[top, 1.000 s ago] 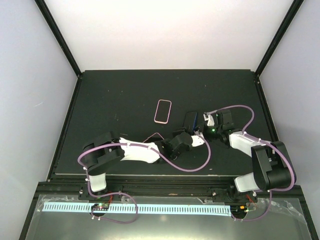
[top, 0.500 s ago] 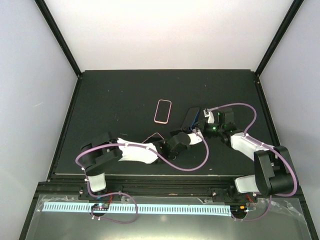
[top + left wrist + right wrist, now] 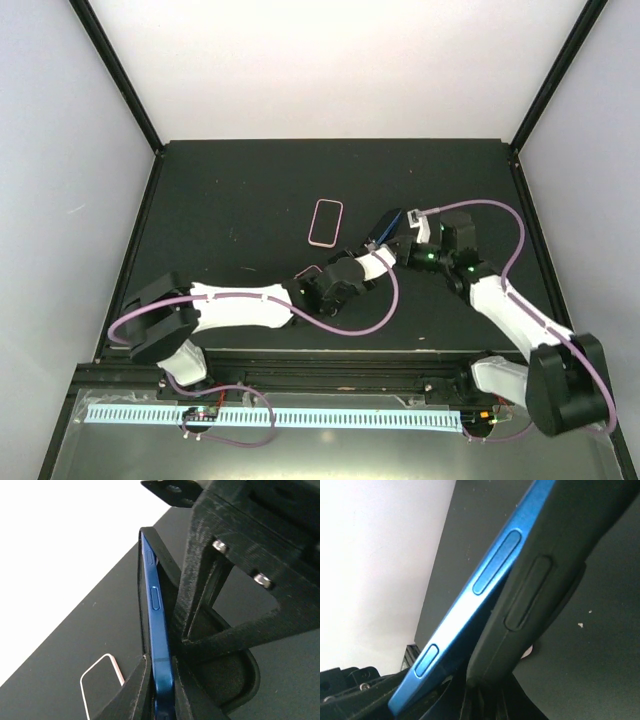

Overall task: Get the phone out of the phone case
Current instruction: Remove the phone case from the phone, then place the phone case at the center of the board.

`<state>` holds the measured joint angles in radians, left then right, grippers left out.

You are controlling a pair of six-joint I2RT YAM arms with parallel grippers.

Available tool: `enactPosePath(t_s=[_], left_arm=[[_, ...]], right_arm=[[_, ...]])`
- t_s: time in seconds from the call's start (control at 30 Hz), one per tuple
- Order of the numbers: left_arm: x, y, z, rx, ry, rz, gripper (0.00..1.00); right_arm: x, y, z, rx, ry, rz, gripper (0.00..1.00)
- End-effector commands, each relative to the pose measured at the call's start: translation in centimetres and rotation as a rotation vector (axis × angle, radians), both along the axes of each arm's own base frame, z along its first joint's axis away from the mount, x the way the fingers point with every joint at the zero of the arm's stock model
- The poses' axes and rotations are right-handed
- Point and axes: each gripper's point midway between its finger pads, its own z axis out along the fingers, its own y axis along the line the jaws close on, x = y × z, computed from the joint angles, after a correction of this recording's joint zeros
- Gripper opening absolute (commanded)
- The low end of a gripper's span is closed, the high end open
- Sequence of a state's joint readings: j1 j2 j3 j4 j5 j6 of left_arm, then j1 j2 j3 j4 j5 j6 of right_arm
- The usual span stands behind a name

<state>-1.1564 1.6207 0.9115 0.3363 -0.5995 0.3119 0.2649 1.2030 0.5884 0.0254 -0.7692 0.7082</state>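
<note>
Phone point(image 3: 160, 645) between left fingers point(image 3: 131, 694), case point(image 3: 540, 572) between right fingers point(image 3: 197, 580)

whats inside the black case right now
The blue phone, its buttoned edge standing clear of the black case on one side. Only that edge shows; case and left gripper cover the rest.

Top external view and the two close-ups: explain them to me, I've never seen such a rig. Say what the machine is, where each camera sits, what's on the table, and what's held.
Two robot arms are bolted at the near edge of the table. The wide picture looks down from above and behind them; each close-up comes from a camera on one wrist. The left gripper and right gripper are both shut on a blue phone in its dark case, held above the table. A pink-rimmed phone or case lies flat beyond them.
</note>
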Motion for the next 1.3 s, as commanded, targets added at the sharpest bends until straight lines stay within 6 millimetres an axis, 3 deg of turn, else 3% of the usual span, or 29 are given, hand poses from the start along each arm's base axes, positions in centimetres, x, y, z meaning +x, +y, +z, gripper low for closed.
enactPosePath(t_s=[0.0,0.27,0.4,0.5,0.6,0.7,0.8,0.97,1.13,1.27], left_arm=[[0.3,3.4,5.5,-0.211,-0.013,0.152,0.02],[-2.3,5.5,7.8,-0.406,0.014,0.125,0.02],[-3.3,6.9,7.2,-0.412,0.03,0.127,0.02],[-4.1,8.1,6.3,-0.407,0.051,0.126,0.02],[-5.1,9.0,5.2,-0.369,0.054,0.132,0.02],[-6.0,9.5,4.4,-0.356,0.056,0.136,0.01],[-7.0,9.6,3.6,-0.347,0.078,0.129,0.02],[-8.7,9.1,3.0,-0.304,0.081,0.086,0.01],[-8.0,8.6,3.3,-0.246,0.027,0.11,0.02],[-7.4,8.6,2.8,-0.203,-0.003,0.141,0.02]], right_arm=[[2.3,-6.0,-2.0,-0.308,-0.124,-0.257,0.01],[3.9,-8.3,-0.7,-0.461,-0.196,-0.333,0.01],[5.7,-10.9,1.1,-0.652,-0.279,-0.322,0.01],[6.7,-12.9,1.8,-0.809,-0.325,-0.171,0.01],[7.2,-15.5,0.9,-0.861,-0.238,0.003,0.01],[7.6,-19.2,-1.1,-0.859,-0.058,0.048,0.01],[8.1,-21.5,-2.7,-0.844,0.037,0.112,0.01],[10.3,-23.2,-4.2,-0.838,0.099,0.131,0.01],[13.1,-25.1,-6.9,-0.831,0.181,0.036,0.01],[14.0,-26.1,-9.2,-0.77,0.244,-0.007,0.01]])
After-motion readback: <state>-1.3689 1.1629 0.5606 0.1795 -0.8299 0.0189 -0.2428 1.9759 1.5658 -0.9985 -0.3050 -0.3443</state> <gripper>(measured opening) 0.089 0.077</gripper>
